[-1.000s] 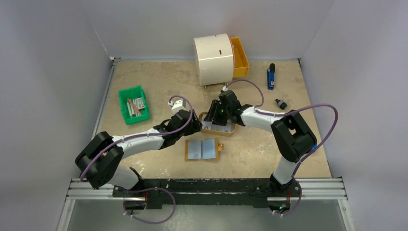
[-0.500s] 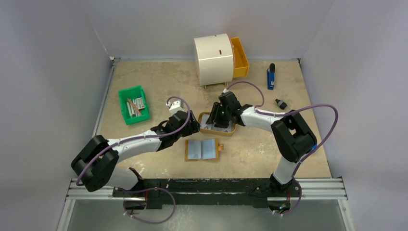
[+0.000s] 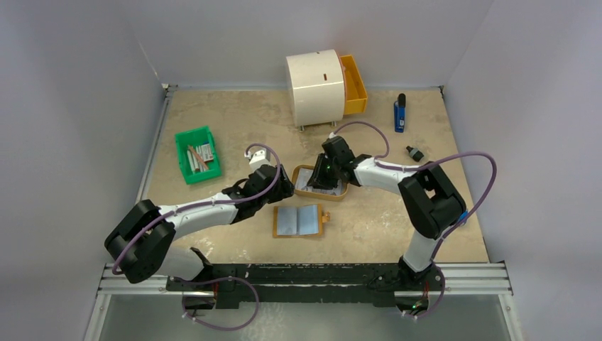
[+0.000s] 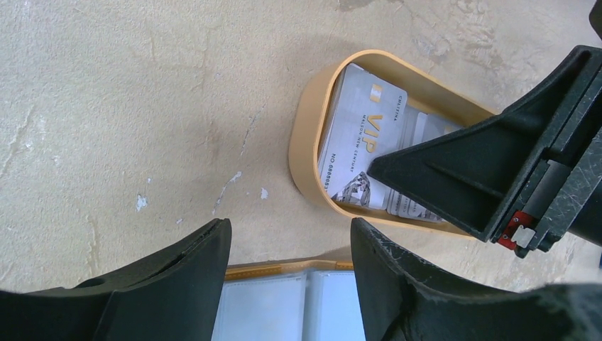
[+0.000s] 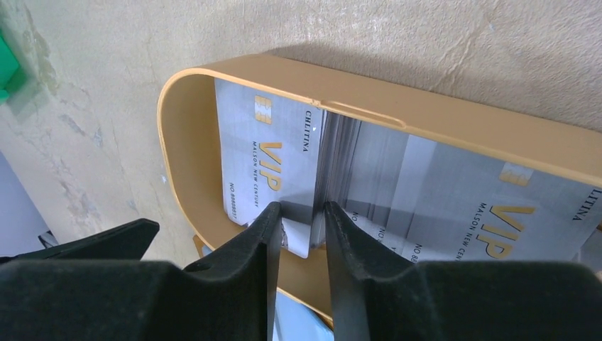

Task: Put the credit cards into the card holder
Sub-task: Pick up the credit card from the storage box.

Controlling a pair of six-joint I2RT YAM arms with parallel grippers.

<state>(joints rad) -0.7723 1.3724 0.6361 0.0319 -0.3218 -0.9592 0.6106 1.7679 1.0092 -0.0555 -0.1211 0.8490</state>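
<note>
Silver-grey cards (image 4: 363, 145) with gold VIP print are seen at frame centre, some tilted on edge, and the tan holder (image 3: 299, 221) is laid open just below.

Plain pale grey walls (image 3: 85, 71) enclose a beige mottled tabletop (image 3: 234, 121) on three sides; an aluminium rail (image 3: 483, 277) spans the lower frame edge.

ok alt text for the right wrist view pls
The right claw reaches into an oval tan tray holding silver credit cards with gold VIP lettering, its two black fingers close on either side of an upturned card edge. Beige table behind.
</note>
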